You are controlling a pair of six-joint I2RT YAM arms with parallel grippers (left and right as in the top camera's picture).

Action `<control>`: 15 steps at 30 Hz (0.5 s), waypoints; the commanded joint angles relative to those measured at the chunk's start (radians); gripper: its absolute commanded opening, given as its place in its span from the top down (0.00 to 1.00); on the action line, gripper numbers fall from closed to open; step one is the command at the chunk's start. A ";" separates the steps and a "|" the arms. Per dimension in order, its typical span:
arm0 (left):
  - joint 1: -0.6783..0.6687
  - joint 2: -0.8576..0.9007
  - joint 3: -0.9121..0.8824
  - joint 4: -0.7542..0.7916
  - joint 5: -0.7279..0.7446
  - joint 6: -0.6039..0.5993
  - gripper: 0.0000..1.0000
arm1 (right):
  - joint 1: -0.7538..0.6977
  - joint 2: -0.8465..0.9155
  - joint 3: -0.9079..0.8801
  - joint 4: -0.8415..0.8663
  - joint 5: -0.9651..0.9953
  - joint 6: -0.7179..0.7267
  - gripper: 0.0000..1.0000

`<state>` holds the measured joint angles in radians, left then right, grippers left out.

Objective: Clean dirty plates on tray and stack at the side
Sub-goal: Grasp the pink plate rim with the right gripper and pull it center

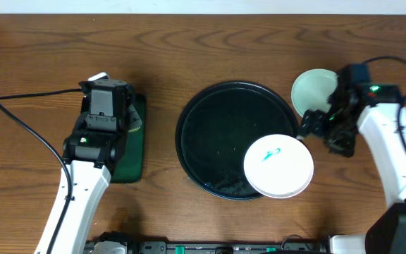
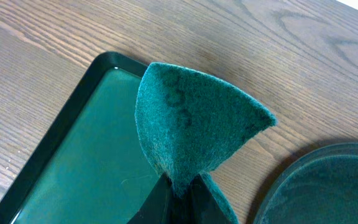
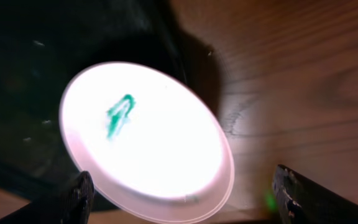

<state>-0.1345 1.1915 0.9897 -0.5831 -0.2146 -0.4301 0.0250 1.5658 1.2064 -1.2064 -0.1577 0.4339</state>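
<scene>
Plates: white round glossy plate [image 3: 145,134] w/ small teal smear is nearest, lying across lower-right rim of big round glossy black tray [image 1: 203,120], partly over grainy wooden bench [image 1: 189,42]. It's washed out by glare in right wrist view. Right claw [image 3: 182,190] released, fingers spread wide beside plate's near edge, tips visible in frame. Can't tell if they touch it. Left claw [image 2: 179,202] clenched on fuzzy teal scrub pad [image 2: 191,118] folded to a cone, over dark green rectangular tray [image 2: 73,162]. Claw mostly hidden. Farther back, pale mint round plate [image 1: 312,88] on bench just right of black tray, partly hidden by right arm.
</scene>
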 commanded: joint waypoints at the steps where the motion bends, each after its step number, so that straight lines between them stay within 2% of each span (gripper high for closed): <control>1: 0.004 0.004 -0.007 0.000 -0.002 -0.010 0.93 | 0.029 -0.014 -0.079 0.034 0.047 0.105 0.10; 6: 0.004 0.004 -0.007 0.001 -0.002 -0.010 0.93 | 0.027 -0.013 -0.116 0.001 0.183 0.157 0.06; 10: 0.004 0.004 -0.007 0.000 -0.002 -0.010 0.92 | 0.040 -0.013 -0.158 0.001 0.138 0.205 0.09; 15: 0.004 0.004 -0.007 0.001 -0.002 -0.010 0.92 | 0.081 -0.013 -0.275 0.108 0.039 0.225 0.14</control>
<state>-0.1345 1.1915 0.9897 -0.5831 -0.2150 -0.4301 0.0795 1.5654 0.9806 -1.1233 -0.0616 0.6174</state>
